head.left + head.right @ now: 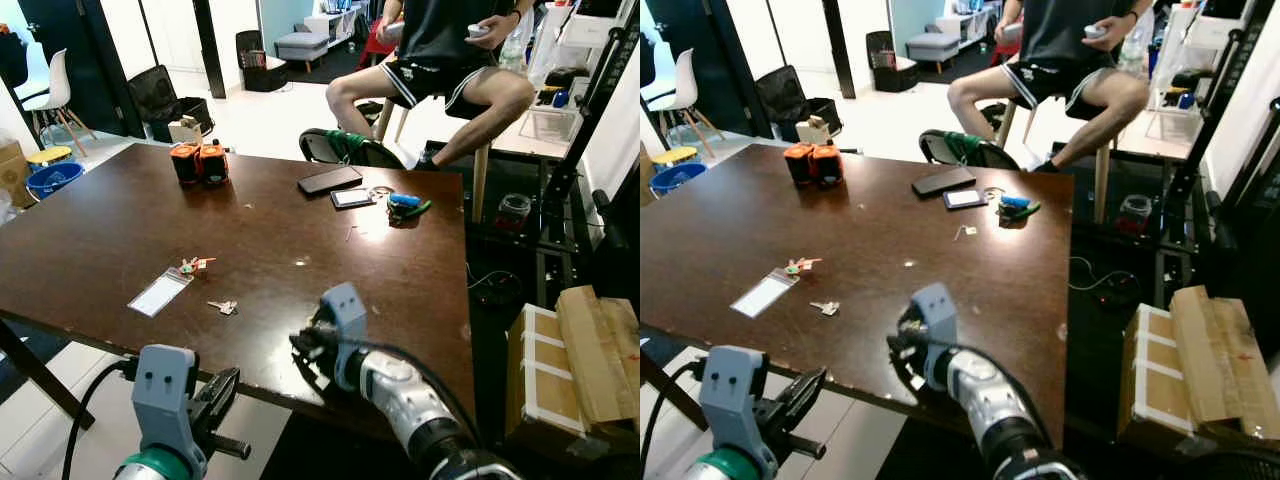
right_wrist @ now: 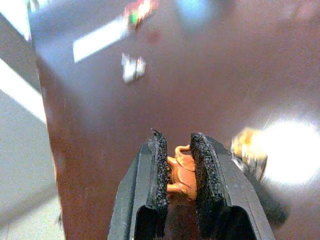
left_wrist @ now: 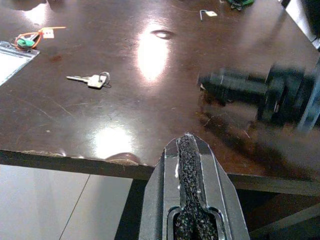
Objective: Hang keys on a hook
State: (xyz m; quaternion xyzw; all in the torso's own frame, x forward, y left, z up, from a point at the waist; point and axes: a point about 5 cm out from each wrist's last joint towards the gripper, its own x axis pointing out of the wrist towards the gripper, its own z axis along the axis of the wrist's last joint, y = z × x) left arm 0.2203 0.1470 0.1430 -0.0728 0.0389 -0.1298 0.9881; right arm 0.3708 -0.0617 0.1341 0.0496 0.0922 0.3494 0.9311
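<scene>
On the dark brown table [image 1: 120, 220] lie a small silver key [image 1: 224, 307] and a key bunch with green and orange tags [image 1: 192, 265]. A tiny metal hook with a white tag [image 1: 965, 231] lies further in. My right gripper [image 1: 303, 345] hovers over the table's near edge, shut on an orange key fob [image 2: 181, 172]; a blurred brass-coloured piece [image 2: 248, 150] shows beside it. My left gripper [image 3: 187, 145] sits higher, just off the table's near edge, shut with nothing in it.
A clear badge holder [image 1: 160, 292] lies beside the key bunch. At the table's far side are two orange-black objects [image 1: 198, 162], a dark phone [image 1: 329, 180], a smaller device [image 1: 352, 197] and a blue-green item [image 1: 405, 205]. A person [image 1: 450, 60] sits beyond. Cardboard boxes [image 1: 580, 360] stand right.
</scene>
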